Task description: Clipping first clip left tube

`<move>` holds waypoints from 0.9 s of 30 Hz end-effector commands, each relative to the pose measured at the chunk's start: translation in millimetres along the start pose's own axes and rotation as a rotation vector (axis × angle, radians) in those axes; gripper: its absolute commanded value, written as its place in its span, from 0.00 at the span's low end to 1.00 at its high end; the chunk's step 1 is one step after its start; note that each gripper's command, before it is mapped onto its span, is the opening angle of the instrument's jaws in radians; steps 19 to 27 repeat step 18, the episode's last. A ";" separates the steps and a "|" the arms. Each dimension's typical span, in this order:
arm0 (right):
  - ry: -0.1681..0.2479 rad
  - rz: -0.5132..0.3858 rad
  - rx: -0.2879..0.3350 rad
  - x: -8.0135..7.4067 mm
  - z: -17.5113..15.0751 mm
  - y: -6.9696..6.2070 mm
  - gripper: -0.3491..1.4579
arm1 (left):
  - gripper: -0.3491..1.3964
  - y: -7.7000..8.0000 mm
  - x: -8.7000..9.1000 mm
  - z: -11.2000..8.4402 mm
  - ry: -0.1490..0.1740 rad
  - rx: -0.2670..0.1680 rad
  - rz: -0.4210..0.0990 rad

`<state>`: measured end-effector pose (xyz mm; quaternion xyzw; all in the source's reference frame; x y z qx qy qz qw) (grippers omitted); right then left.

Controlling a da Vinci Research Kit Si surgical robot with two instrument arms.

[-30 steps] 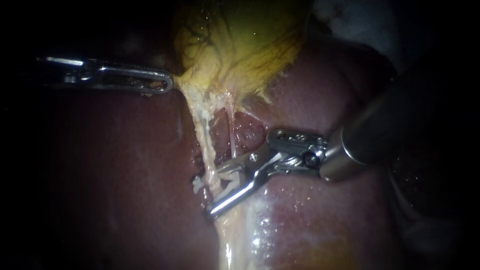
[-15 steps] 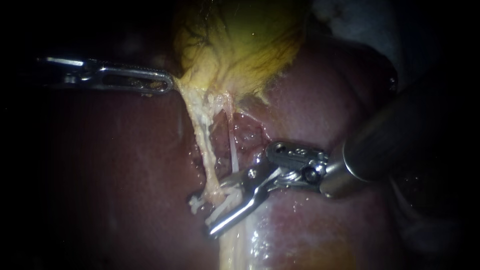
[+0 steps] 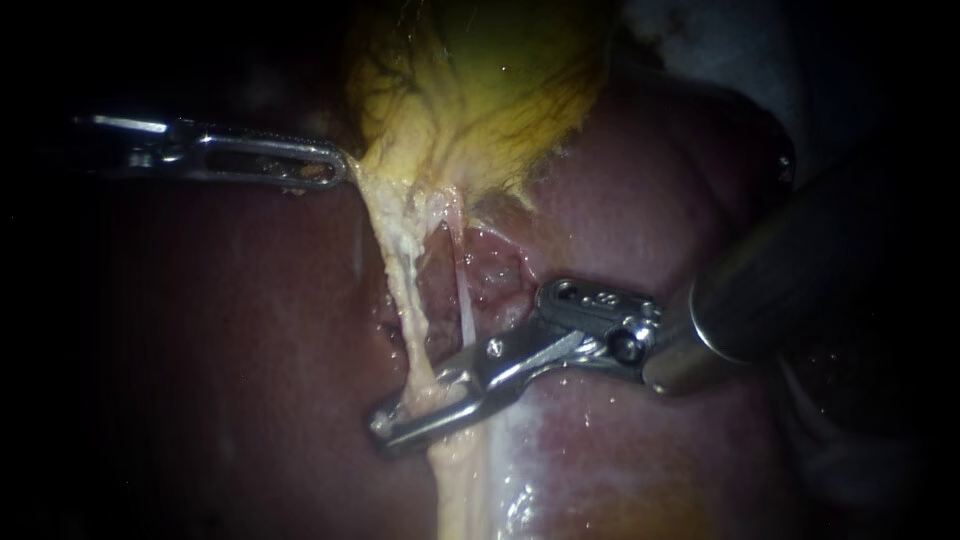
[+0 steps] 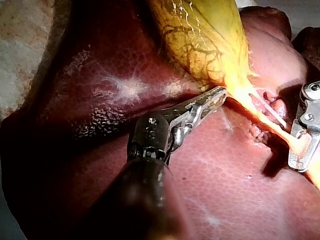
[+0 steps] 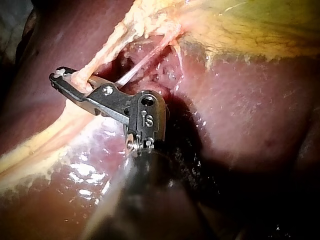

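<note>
The yellow-green gallbladder lies on the dark red liver. Two strands run down from its neck: the thick pale left tube and the thin right tube. My right instrument comes in from the right, and its jaws are shut across the left tube low down. In the right wrist view the tube passes between those jaws. The clip is hidden inside them. My left instrument is shut on the gallbladder's edge by the neck and holds it leftward; the left wrist view shows it there too.
Raw pink tissue lies between the two tubes, just above the right instrument's wrist. A pale wet band runs down the liver below the jaws. In the left wrist view, the right instrument stands beyond the tubes.
The right instrument's jaws, open around the left tube with a white clip showing, have closed on it and shifted slightly left. The left instrument has stayed still.
</note>
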<state>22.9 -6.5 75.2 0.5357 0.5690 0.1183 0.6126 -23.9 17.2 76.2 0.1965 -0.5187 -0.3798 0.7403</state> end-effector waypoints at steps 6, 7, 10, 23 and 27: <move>0.002 0.037 0.002 0.0 -0.3 0.3 0.00 | 0.00 0.0 0.0 0.0 0.000 0.000 0.000; -0.001 0.037 0.001 -0.1 -0.3 0.3 0.00 | 0.00 0.0 0.0 0.0 0.000 0.000 0.000; -0.003 0.037 -0.001 -0.1 -0.3 0.3 0.00 | 0.00 0.0 0.0 0.0 0.000 0.000 0.000; -0.003 0.037 -0.001 -0.1 -0.3 0.3 0.00 | 0.00 0.0 0.0 0.0 0.000 0.000 0.000; -0.003 0.037 -0.001 -0.1 -0.3 0.3 0.00 | 0.00 0.0 0.0 0.0 0.000 0.000 0.000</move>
